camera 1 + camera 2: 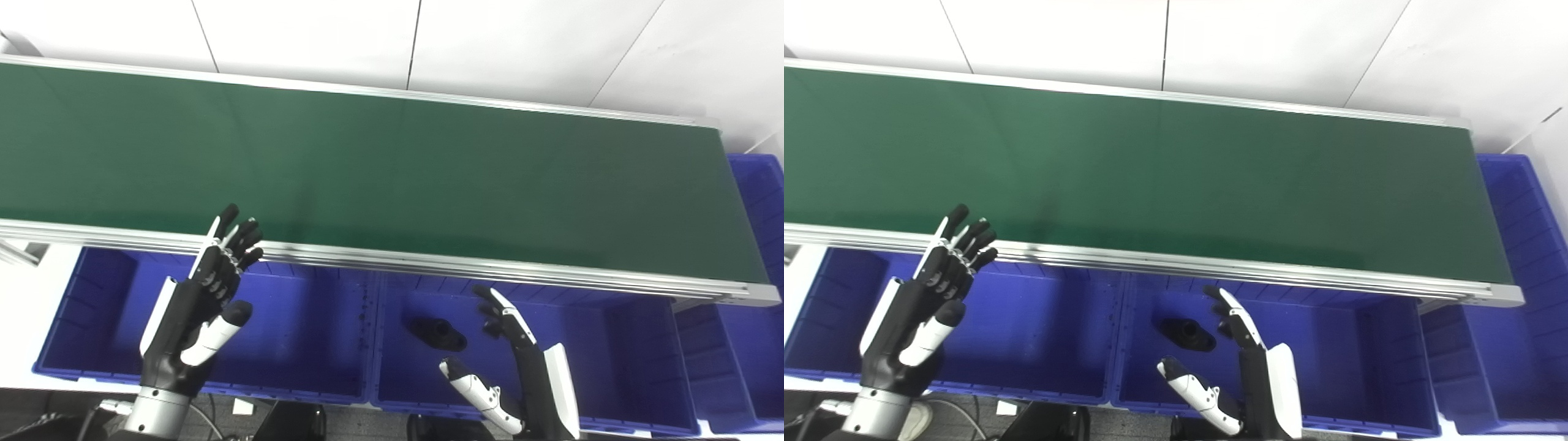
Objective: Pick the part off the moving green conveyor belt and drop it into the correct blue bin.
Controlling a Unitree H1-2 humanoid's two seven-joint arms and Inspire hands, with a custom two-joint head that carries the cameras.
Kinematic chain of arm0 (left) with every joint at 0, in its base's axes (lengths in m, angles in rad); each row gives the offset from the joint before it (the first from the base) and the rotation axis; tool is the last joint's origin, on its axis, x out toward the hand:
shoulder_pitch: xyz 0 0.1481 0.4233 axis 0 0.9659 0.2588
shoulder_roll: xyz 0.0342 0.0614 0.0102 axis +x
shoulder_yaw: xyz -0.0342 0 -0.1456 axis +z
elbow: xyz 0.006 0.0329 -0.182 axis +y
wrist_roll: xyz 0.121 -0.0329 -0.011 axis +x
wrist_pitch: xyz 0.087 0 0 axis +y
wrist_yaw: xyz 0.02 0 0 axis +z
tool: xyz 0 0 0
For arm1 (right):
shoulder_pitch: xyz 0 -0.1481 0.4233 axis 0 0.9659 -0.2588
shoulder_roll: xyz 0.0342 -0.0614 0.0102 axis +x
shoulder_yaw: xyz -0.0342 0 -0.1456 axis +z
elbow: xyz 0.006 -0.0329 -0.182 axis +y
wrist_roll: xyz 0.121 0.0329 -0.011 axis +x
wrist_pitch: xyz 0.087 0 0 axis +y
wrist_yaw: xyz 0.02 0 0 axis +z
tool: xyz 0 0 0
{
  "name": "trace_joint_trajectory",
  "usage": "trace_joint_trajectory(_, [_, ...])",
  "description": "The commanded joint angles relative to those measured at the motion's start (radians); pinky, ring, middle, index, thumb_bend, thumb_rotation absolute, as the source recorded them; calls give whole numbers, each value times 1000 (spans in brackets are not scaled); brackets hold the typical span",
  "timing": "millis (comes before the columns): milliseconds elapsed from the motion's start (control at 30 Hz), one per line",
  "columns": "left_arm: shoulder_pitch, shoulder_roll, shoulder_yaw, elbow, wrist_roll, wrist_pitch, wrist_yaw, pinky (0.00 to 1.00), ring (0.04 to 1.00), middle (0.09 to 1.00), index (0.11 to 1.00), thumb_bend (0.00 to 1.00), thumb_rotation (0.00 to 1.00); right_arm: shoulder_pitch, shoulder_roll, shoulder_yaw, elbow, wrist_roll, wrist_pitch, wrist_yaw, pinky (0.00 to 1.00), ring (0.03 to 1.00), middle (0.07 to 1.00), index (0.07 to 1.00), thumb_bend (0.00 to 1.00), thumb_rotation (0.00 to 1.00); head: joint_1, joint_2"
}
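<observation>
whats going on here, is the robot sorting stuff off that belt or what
Yes, it looks like sorting. The green conveyor belt has no part on it in view right now. A black part lies in the middle blue bin, just beside the open right hand. The left hand hangs open over the left blue bin, holding nothing.
</observation>
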Motion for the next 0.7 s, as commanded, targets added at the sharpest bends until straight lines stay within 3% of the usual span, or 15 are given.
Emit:
trace_joint_trajectory(0, [-1, 13, 4, 2, 3, -57, -15, 889, 939, 950, 1000, 696, 707, -10, 32, 22, 18, 11, -93, -52, 901, 969, 981, 929, 700, 860, -6, -15])
trace_joint_trajectory(267, [-1, 10, 3, 57, 10, -134, -24, 905, 962, 977, 1000, 663, 736, -40, 32, 24, 116, 87, -248, -147, 883, 953, 1000, 993, 779, 914, -17, -67])
trace_joint_trajectory(667, [7, -19, -3, 103, 79, -225, -8, 870, 942, 969, 1000, 590, 768, -86, -39, 83, 150, 204, -256, -172, 904, 954, 992, 1000, 902, 952, 35, -120])
